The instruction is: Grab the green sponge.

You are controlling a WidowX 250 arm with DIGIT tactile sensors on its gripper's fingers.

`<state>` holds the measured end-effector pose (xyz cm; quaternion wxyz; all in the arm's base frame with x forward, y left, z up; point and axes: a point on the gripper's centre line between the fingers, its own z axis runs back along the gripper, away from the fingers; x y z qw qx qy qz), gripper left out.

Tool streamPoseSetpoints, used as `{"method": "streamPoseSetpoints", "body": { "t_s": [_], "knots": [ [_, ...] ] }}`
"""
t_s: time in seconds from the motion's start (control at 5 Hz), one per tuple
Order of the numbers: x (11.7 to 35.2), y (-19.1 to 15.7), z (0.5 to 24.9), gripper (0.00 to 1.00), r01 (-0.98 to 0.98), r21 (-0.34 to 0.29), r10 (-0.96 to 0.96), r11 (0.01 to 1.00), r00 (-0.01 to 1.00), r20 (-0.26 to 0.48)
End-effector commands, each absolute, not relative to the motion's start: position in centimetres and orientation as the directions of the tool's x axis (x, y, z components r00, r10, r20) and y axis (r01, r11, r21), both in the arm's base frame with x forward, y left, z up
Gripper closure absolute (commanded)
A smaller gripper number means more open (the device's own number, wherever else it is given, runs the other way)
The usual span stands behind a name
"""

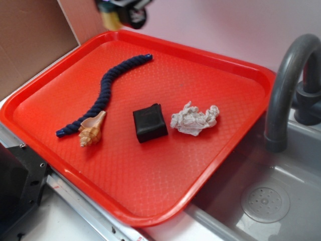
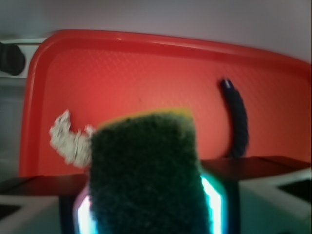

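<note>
Wrist: pincer (image 2: 146, 214) grips green sponge (image 2: 146, 170) above tray (image 2: 146, 41)

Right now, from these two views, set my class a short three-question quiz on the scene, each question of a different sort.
1. True or false: the green sponge lies flat on the red tray.
2. Which lies nearest the black folded square? A: the blue rope. B: the crumpled white paper wad. C: the seashell.
3. What does the end effector hold?

Key: 1 false, it is held up off the tray; 2 B; 3 the green sponge.
</note>
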<state>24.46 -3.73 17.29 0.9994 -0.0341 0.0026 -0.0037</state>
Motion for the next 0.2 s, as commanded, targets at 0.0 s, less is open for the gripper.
{"method": "streamPoseSetpoints", "body": {
  "t_s": [0.0],
  "knots": [
    [23.46,-2.64,19.03,0.28,-0.059,0.044,0.060,0.997,0.998,-0.013]
  ]
}}
